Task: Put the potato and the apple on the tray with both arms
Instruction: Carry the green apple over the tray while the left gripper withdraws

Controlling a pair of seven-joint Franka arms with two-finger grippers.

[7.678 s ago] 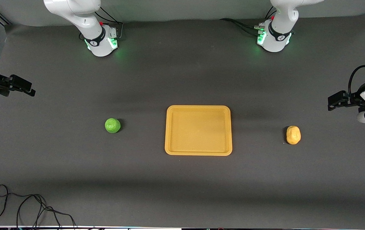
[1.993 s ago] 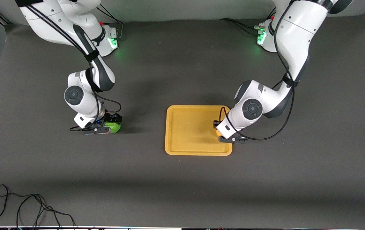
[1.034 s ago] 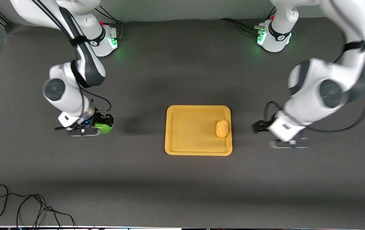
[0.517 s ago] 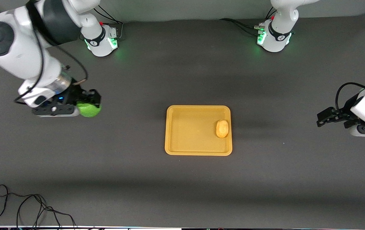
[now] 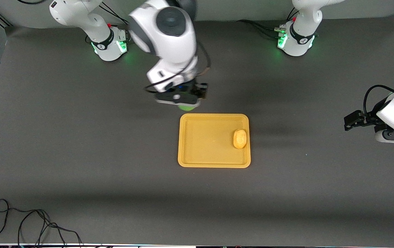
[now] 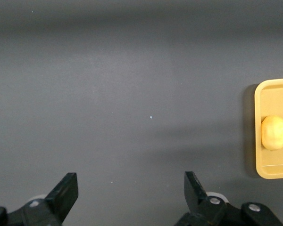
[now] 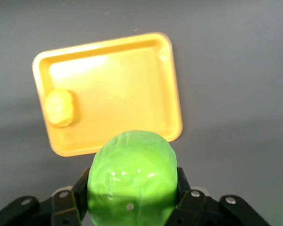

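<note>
Bumpy oval potato [image 5: 240, 138] on flat tray [image 5: 200, 151]

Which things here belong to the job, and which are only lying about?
Job: flat yellow-orange plastic tray; oval yellow-orange potato on it; round green apple in the right gripper; left gripper, open, waiting.
Lying about: black cable coiled on the grey table.

**Green apple carried up to the tray's edge**

The right arm's black two-finger gripper [image 5: 182, 100] hangs over the dark table just beside the flat yellow-orange plastic tray [image 5: 214, 163], a sliver of the round green apple [image 5: 187, 108] showing beneath it. The oval yellow-orange potato [image 5: 240, 138] lies in the tray, toward the left arm's end. The left arm's black gripper [image 5: 353, 120] hovers at that end of the table.
</note>
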